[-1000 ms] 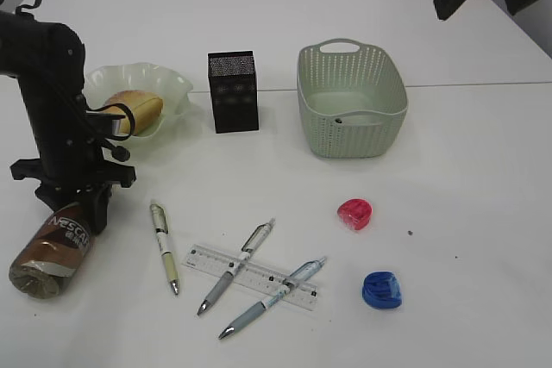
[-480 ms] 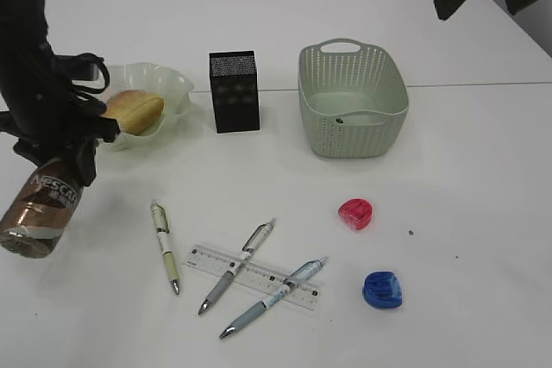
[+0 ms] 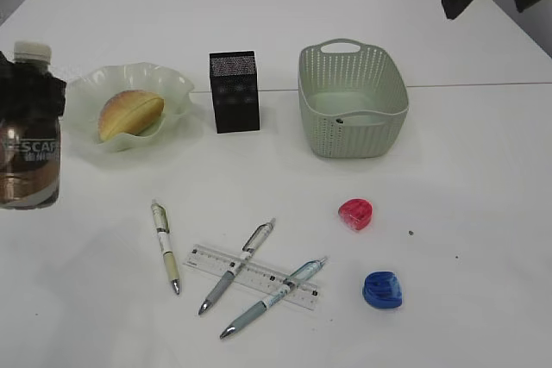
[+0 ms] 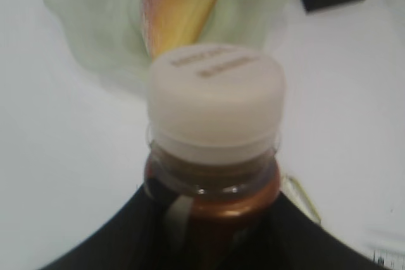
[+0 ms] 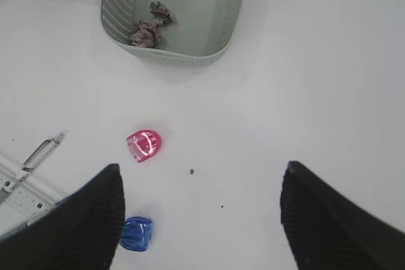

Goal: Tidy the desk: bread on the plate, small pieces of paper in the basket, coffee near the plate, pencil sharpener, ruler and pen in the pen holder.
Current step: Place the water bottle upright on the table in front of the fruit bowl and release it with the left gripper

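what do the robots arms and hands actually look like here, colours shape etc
Little shows. The right hand has two broad, matte black fingers with rounded tips, no markings or cables visible. In the exterior view it appears as dark angular shapes at the top right. The left hand shows as smooth black curved surfaces at the bottom of its wrist view, and as a dark shape around the bottle at the exterior view's left edge.

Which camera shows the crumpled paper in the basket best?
The right wrist view: it looks down into the basket, showing the paper plainly. The exterior view shows only a dark speck through the wall; the left wrist view shows none.
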Controlling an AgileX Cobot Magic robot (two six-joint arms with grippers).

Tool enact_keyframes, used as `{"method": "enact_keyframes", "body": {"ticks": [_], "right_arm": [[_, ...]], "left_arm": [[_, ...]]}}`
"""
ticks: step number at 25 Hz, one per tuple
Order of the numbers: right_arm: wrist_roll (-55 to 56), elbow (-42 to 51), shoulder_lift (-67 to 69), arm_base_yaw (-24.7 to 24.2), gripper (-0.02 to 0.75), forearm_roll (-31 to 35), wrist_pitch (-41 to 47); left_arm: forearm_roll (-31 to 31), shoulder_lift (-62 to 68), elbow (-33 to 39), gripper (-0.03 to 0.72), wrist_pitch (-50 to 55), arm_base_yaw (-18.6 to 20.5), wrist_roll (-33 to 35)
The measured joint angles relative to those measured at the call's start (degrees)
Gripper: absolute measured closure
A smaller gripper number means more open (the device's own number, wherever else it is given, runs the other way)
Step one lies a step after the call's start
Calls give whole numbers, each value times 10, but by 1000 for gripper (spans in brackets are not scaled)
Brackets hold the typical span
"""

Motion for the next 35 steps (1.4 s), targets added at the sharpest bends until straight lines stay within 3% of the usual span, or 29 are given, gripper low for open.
{"method": "enact_keyframes", "body": {"ticks": [10, 19, 26, 35], "right_arm": [[0, 0, 0, 0, 176, -18, 0], [0, 0, 0, 0, 176, -47, 0], [0, 0, 0, 0, 176, -53, 0], [-1, 0, 0, 0, 176, -62, 2]], "left_arm": [[0, 20, 222, 437, -515, 0, 0], [-5, 171, 236, 437, -775, 0, 0], [-18, 261, 236, 437, -827, 0, 0], [-15, 275, 232, 433, -848, 0, 0]]}}
